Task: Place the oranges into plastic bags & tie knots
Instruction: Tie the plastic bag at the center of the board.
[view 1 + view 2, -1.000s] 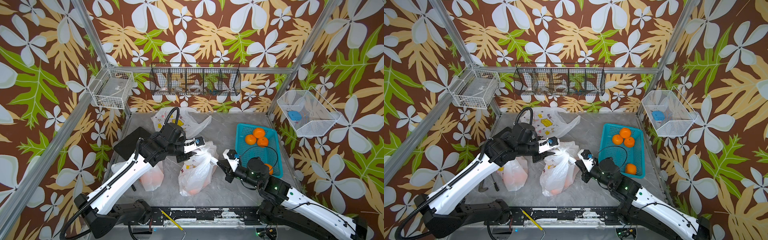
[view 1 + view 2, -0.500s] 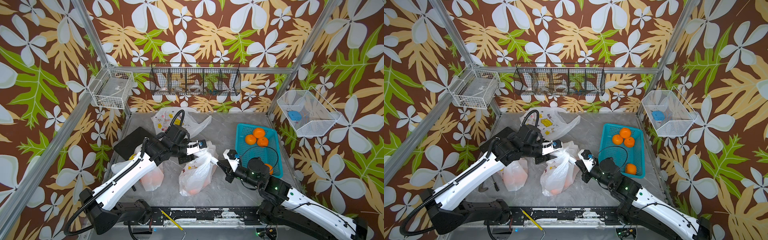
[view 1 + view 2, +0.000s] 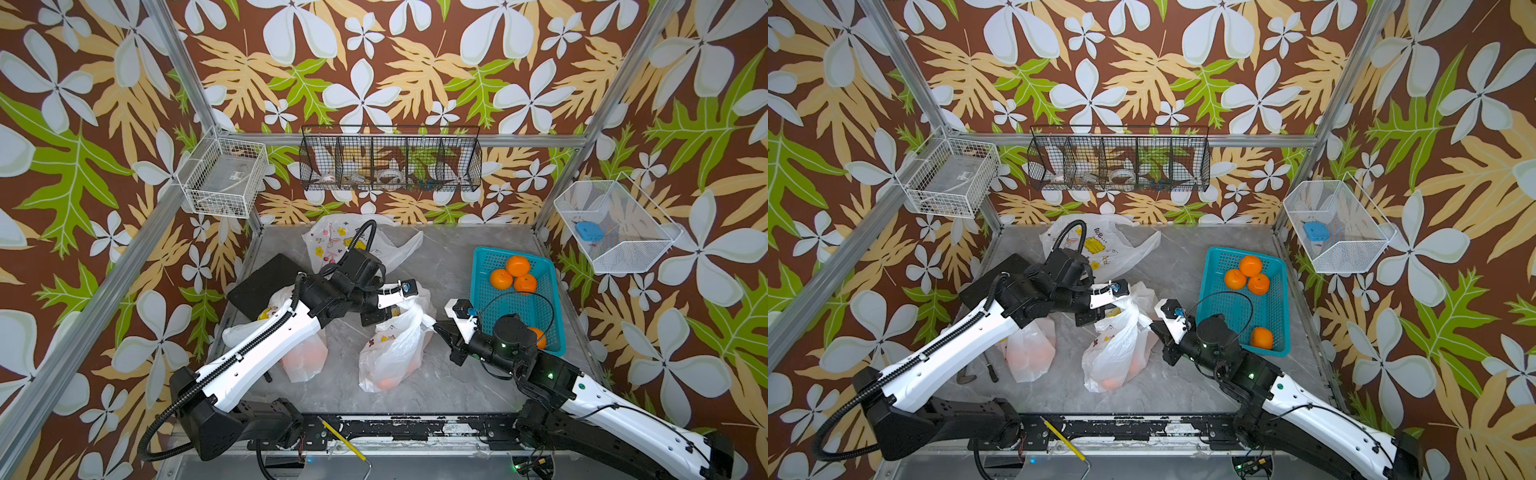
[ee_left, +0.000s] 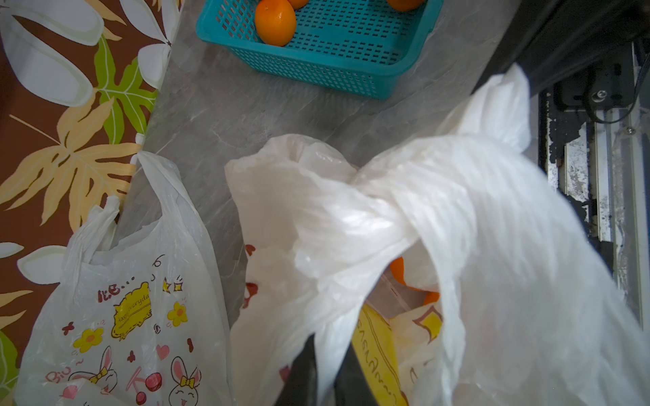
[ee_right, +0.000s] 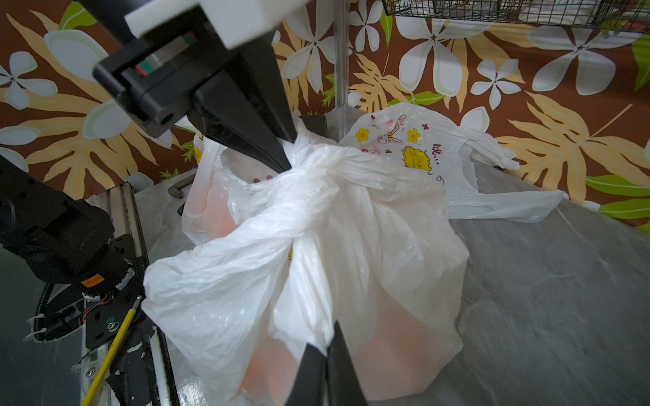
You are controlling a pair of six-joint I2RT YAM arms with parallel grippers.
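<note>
Top views both show a grey marbled tabletop [image 3: 449, 266] enclosed by floral-papered walls [image 3: 374, 62].

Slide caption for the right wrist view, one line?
Right gripper and left gripper, both shut, pinch the twisted handle strips of a translucent white plastic bag holding small round oranges.

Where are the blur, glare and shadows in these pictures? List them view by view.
Left wrist view: the middle bag near the lens is smeared soft, while the teal basket is crisp. Right wrist view: the same bag is fairly sharp and bright white. Both top views: even light, faint shadows, small highlights on the oranges.
</note>
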